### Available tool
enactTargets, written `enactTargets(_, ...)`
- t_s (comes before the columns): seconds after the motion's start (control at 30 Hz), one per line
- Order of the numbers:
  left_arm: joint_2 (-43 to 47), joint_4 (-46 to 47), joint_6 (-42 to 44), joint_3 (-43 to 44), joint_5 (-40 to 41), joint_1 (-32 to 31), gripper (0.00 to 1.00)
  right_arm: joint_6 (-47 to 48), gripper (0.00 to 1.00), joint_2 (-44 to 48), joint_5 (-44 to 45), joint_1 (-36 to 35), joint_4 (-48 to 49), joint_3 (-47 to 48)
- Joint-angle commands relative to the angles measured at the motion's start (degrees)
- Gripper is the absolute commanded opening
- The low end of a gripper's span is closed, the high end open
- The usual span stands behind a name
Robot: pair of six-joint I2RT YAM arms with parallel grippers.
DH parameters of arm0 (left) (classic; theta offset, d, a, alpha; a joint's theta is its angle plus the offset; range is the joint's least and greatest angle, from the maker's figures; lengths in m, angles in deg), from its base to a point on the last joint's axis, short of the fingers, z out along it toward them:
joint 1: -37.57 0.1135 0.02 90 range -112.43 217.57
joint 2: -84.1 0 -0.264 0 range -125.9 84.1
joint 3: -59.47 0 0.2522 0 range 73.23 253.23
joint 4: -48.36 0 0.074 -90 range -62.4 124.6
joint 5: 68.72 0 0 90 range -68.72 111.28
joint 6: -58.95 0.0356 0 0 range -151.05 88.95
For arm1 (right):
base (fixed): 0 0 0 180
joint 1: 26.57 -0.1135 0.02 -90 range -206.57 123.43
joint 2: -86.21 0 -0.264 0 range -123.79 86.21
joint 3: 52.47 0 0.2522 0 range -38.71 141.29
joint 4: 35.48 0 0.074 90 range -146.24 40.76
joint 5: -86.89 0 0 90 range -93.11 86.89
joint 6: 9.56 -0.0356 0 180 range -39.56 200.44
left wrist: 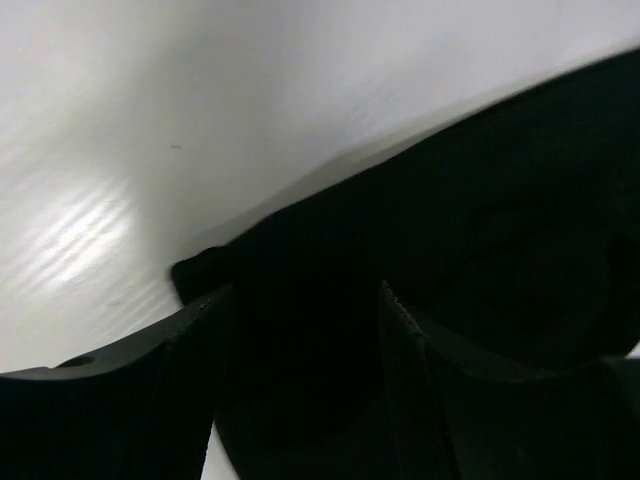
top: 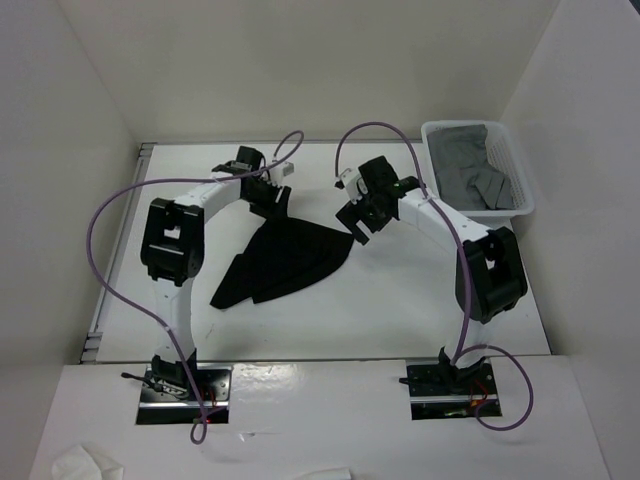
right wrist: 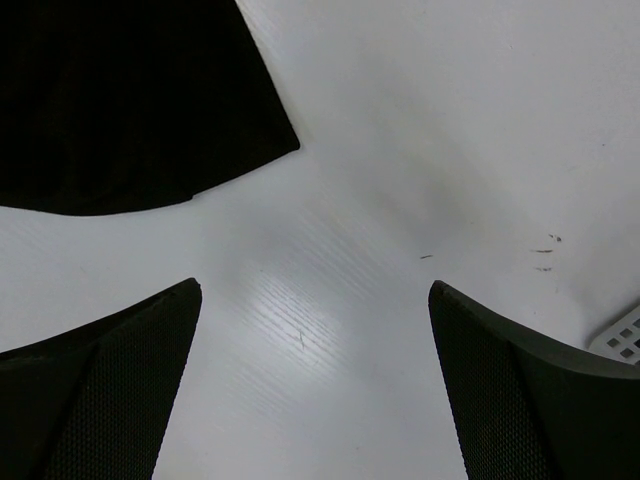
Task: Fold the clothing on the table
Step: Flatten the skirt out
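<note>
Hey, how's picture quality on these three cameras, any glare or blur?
Top external: even light, but the black garment shows little fold detail. Left wrist: blurred close-up, garment nearly featureless, bright glare on the table. Right wrist: sharp, milder sheen on the table.

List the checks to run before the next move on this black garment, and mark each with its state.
1. Black garment spread flat on the table: not ok, it lies in a rough triangle with overlapping layers.
2. Cloth between the fingers of the left gripper: ok, they are part open over the garment.
3. Left grip firm on the cloth: not ok, the jaws are part open.
4. Right gripper open: ok, jaws wide apart.
5. Right gripper over cloth: not ok, bare table lies under it and the garment's corner is off to one side.
</note>
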Motion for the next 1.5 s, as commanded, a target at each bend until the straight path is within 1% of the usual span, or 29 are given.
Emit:
enactTargets(0.0, -2.01, -2.29, 2.41, 2.9, 3.98, -1.09, 0.66, 0.64, 0.98, 2.67, 0.13, 0.73, 0.1, 0.01)
enactTargets(0.13, -2.02, -2.3, 3.46, 1.33, 7.59, -1.09, 0.63, 0.11, 0.98, 1.62, -1.45, 1.35, 0.62, 0.53)
enactTargets(0.23, -1.41, -1.6, 3.47, 0.8, 11.27, -1.09, 0.63, 0.11, 0.98, 1.08, -2.06, 1.35, 0.63, 0.53)
enactTargets(0.3, -0.01, -1.6, 4.0, 0.8, 14.25, -1.09, 0.64, 0.11, 0.98, 0.56, -2.07, 1.35, 0.63, 0.53)
enactTargets(0.4, 1.14, -0.28, 5.23, -0.69, 16.64, -0.56, 0.68, 0.11, 0.98, 0.56, -2.59, 1.35, 0.63, 0.53)
enactTargets(0.53, 1.14, -1.07, 5.93, -0.09, 17.87, -0.56, 0.69, 0.11, 0.98, 0.56, -2.59, 1.35, 0.63, 1.06)
enactTargets(0.67, 6.14, 0.33, 5.93, -0.61, 19.89, -0.03, 0.75, 0.11, 0.98, 1.17, -2.59, 1.35, 0.63, 0.45)
enactTargets(0.77, 6.85, -1.5, 5.93, -0.09, 22.0, -0.03, 0.75, 0.11, 0.98, 1.17, -2.59, 1.35, 1.15, 0.45)
enactTargets(0.87, 11.06, -1.51, 4.62, 0.53, 21.48, 0.49, 0.78, -0.41, 0.98, 1.17, -2.59, 1.35, 1.15, -0.08)
enactTargets(0.93, 11.69, -0.98, 4.61, -0.25, 22.53, 0.49, 0.81, -0.42, 0.98, 1.17, -2.59, 1.35, 1.68, -0.08)
enactTargets(0.97, 11.08, -0.98, 4.61, -0.78, 23.84, 0.49, 0.81, -0.42, 0.98, 1.17, -2.59, 1.35, 1.68, -0.08)
enactTargets(1.0, 10.21, -0.98, 5.22, -1.31, 23.85, 0.49, 0.81, -0.42, 0.98, 0.65, -2.59, 1.35, 1.68, -0.08)
enactTargets(1.07, 7.48, -2.04, 4.7, -1.84, 22.64, 1.02, 0.77, -0.42, 0.98, 0.64, -2.59, 1.35, 1.68, 0.53)
enactTargets(1.23, 4.67, -0.19, 3.56, -3.42, 19.9, 1.64, 0.76, -0.42, 0.98, 0.12, -3.12, 1.35, 1.68, 0.53)
enactTargets(1.3, 3.0, -0.19, 3.56, -3.42, 18.5, 2.25, 0.71, -0.42, 0.98, 0.12, -3.12, 1.35, 1.68, 1.06)
enactTargets(1.47, 1.94, 0.34, 3.03, -2.9, 16.3, 2.87, 0.69, -0.42, 0.98, 0.64, -2.59, 1.88, 1.68, 0.54)
